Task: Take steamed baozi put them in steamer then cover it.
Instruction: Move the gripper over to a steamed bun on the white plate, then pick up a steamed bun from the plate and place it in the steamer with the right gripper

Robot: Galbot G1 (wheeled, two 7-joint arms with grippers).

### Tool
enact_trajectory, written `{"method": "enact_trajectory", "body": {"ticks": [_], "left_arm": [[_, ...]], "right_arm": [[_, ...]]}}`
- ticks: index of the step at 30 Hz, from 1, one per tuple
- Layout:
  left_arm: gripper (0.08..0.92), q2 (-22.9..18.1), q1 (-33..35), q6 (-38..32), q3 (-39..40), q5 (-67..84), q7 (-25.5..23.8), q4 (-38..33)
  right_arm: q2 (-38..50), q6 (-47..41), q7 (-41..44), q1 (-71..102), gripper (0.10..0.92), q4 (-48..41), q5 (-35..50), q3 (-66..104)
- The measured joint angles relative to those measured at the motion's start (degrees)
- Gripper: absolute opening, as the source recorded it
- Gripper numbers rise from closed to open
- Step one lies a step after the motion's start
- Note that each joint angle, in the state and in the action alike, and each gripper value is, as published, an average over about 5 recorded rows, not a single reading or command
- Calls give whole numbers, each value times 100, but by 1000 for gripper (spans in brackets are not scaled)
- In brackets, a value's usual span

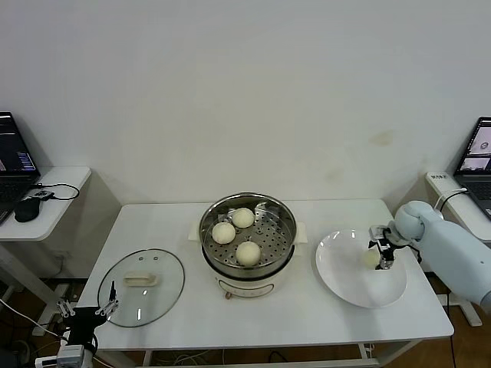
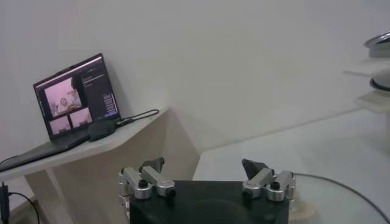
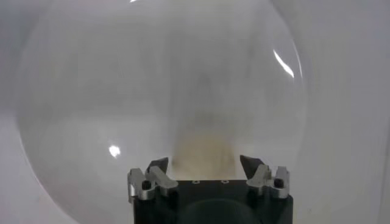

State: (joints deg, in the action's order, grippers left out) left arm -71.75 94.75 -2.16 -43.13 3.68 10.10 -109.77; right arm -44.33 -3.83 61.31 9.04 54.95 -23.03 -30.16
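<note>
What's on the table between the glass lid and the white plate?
The steamer, with three baozi on its holey tray, sits between the glass lid and the white plate. The head view shows it.

Right end effector (image 1: pixel 381 254) low at the far right, fingers straddling (left end effector (image 1: pixel 107 300) parked, fingers spread).

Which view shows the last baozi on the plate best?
The right wrist view: the baozi sits right between the right gripper jaws on the plate. The head view shows it small, partly behind that gripper. The left wrist view misses it.
</note>
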Motion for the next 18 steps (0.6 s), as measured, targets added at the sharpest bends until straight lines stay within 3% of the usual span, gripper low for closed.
{"method": "enact_trajectory", "body": {"ticks": [18], "left_arm": [[823, -16, 15, -17, -23, 5, 8, 4]], "right_arm": [[-19, 19, 61, -51, 563, -91, -56, 70]]}}
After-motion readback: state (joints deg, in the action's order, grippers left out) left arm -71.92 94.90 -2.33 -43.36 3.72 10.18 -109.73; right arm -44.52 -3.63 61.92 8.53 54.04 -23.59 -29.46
